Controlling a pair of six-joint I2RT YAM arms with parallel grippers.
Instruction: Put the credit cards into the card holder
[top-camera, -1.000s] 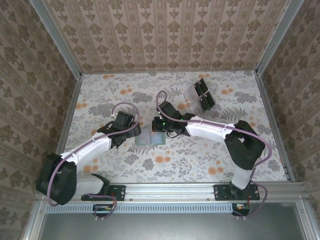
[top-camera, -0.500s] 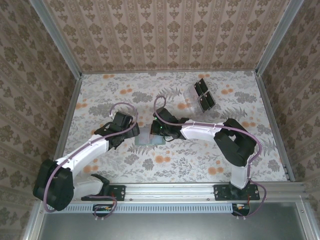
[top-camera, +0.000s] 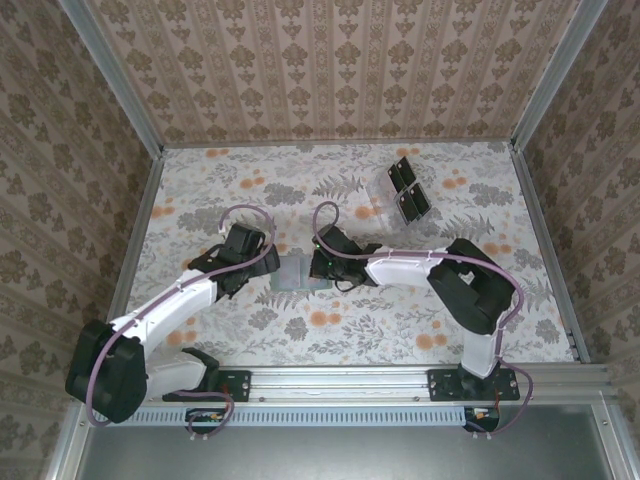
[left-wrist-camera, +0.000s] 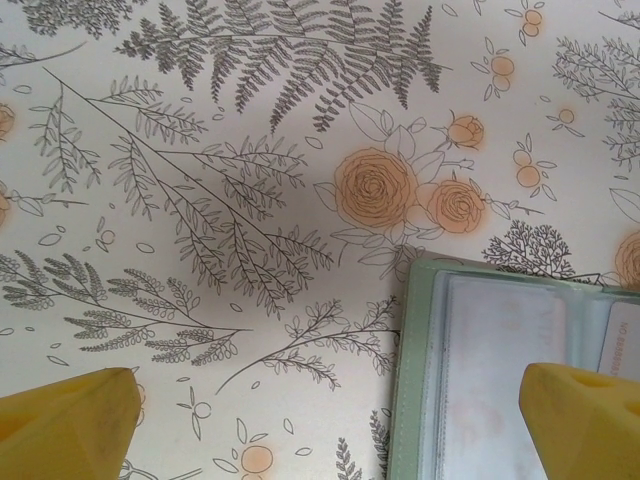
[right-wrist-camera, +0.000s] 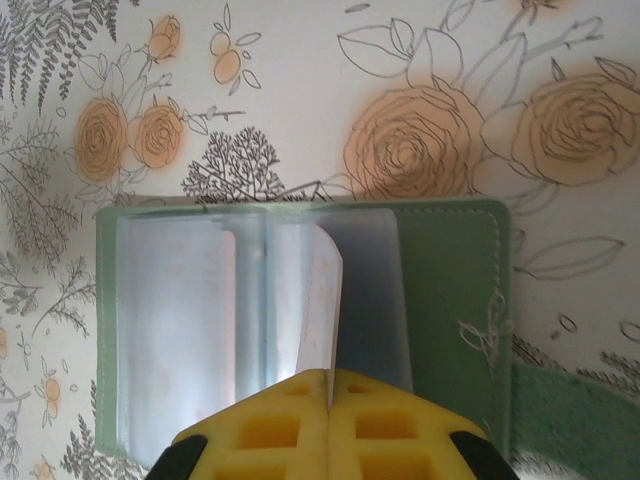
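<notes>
One credit card stands on its edge, pinched between the closed fingers of the right gripper. Its far end reaches down among the clear sleeves of the card holder; whether it has entered a sleeve cannot be told. The card holder lies open and flat near the middle of the table, about halfway between the near and far edges. Its dull-green cover faces down and its clear pockets face up, and a green strap trails from one end.

On the holder's other side hangs the left gripper, its jaws spread as wide as they go and holding nothing. In the left wrist view, one yellow fingertip shows in front of the holder's sleeve. The other sits over bare flowered tabletop beside the holder.

A clear rack with dark square panels stands toward the table's far right corner, well apart from the holder and both grippers.
</notes>
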